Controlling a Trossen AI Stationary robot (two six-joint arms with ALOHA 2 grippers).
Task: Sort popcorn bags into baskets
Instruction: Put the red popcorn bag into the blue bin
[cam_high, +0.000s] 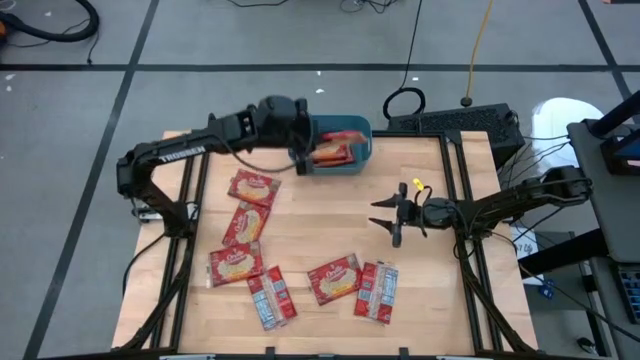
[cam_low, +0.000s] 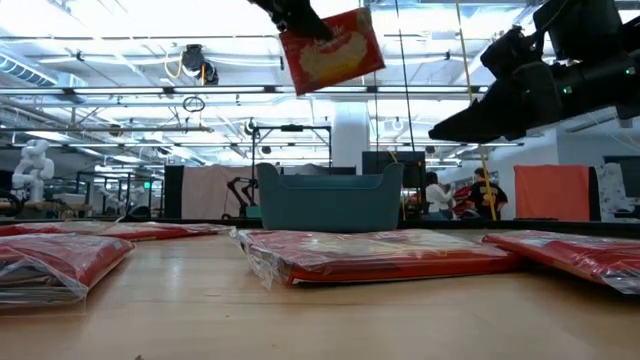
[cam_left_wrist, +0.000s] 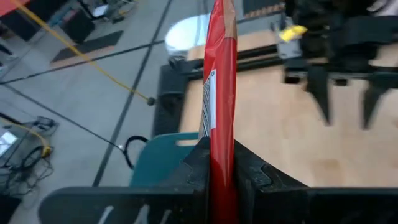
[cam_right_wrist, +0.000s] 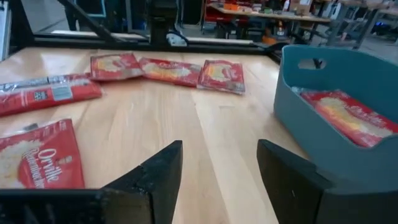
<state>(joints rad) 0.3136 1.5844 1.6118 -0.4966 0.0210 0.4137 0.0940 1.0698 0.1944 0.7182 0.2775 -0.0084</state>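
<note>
A red popcorn bag (cam_low: 330, 50) with a cream-yellow label hangs high above the teal basket (cam_low: 330, 200), with my left gripper (cam_high: 305, 155) shut on it. The basket (cam_high: 352, 165) stands at the table's far edge, and another bag (cam_right_wrist: 348, 115) lies flat inside it. Several more bags lie flat on the table, some at the left (cam_high: 243, 224) and some near the front edge (cam_high: 333, 278). My right gripper (cam_high: 390, 215) hovers open over bare wood at the right, with nothing between its fingers (cam_right_wrist: 155, 174). My left gripper pinches the bag between its two fingers (cam_left_wrist: 199, 168), by one end near a corner (cam_low: 300, 35). The fingers slant down toward the basket. The bag (cam_left_wrist: 221, 93) stands edge-on between them, reaches out beyond them and hangs tilted, clear of the basket.
Black frame rails run along the table's left (cam_high: 185, 230) and right (cam_high: 465, 240) sides. A dark flat device (cam_high: 455, 122) and a coiled cable (cam_high: 405, 103) lie beyond the far right corner. Bare wood (cam_high: 320, 220) lies between the bags and the right gripper. People (cam_low: 480, 195) stand in the room behind.
</note>
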